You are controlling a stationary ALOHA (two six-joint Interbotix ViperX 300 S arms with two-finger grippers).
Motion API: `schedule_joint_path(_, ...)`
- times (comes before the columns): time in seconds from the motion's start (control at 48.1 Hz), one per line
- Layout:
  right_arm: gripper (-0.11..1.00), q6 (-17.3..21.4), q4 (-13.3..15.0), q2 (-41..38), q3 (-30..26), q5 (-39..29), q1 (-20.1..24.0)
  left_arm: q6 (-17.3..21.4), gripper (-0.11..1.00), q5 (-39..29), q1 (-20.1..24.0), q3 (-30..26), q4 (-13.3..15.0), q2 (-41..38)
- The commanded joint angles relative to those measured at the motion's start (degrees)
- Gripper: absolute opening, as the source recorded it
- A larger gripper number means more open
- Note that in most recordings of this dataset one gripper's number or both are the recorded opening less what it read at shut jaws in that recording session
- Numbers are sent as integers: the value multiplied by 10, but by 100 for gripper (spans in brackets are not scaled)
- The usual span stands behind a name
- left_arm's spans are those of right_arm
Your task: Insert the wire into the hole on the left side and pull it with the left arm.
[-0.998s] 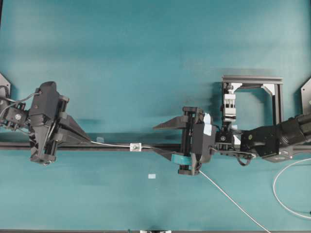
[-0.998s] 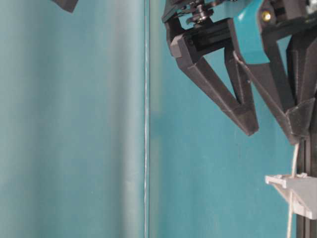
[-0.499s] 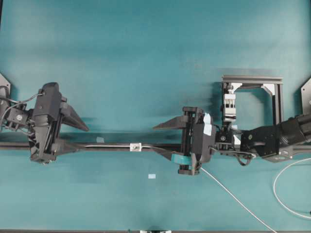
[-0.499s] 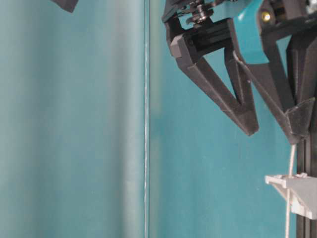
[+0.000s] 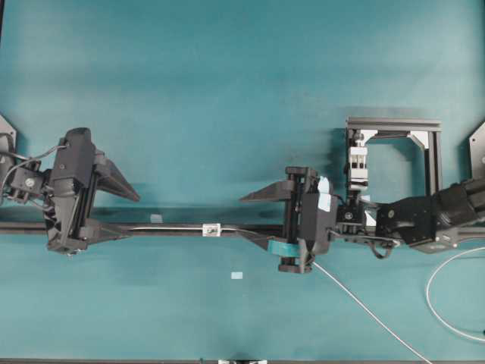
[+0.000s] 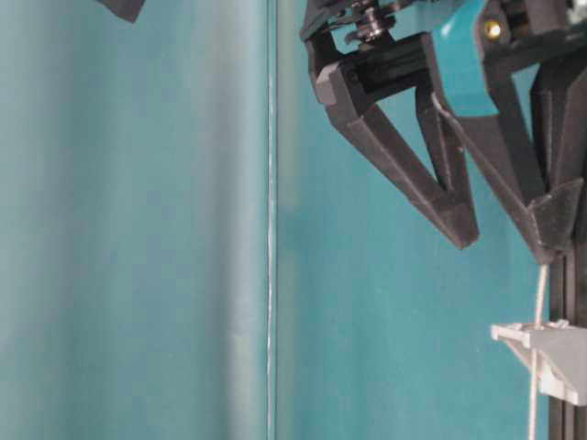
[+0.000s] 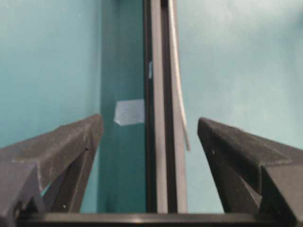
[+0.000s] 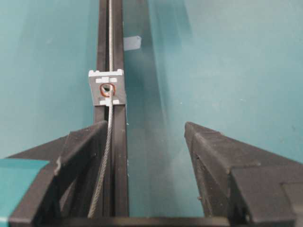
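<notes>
A thin whitish-grey wire (image 5: 174,227) lies along a black rail (image 5: 250,227) on a teal counter (image 5: 227,91). It passes through the hole (image 8: 107,89) in a small white bracket (image 5: 211,229).

The left gripper (image 5: 125,214) sits at the rail's left end, fingers spread wide, holding nothing. The right gripper (image 5: 254,218), marked with teal tape, is also spread and empty, just right of the bracket.

The wire looks threaded and let go. To pull further, the left gripper should probably straddle the rail and pinch well behind the free tip, then draw straight along the rail.

The left wrist view alone shows the wire's free end (image 7: 186,144) resting between the spread fingers (image 7: 236,151), touching neither. The right wrist view alone shows the wire entering the hole. The table-level view shows the wire (image 6: 537,348) running from the right gripper past the bracket (image 6: 546,353).
</notes>
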State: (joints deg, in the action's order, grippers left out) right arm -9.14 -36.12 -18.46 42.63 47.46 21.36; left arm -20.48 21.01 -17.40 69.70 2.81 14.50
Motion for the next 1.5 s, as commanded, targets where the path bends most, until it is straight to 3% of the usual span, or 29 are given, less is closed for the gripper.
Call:
schedule_joint_path(0.0, 72, -7, 1, 36, 2, 3, -2, 2, 85, 4, 11, -5, -3, 14)
schedule_joint_path(0.249, 72, -33, 1, 75, 20, 3, -8, 32, 85, 5, 33, -3, -4, 42)
schedule_joint_path(0.852, 73, -39, 2, 90, 42, -5, -50, 113, 85, 5, 105, 15, -4, 91)
schedule_joint_path(1.476, 72, -40, 2, 100, 40, -29, -58, 115, 84, 12, 106, 19, -4, 100)
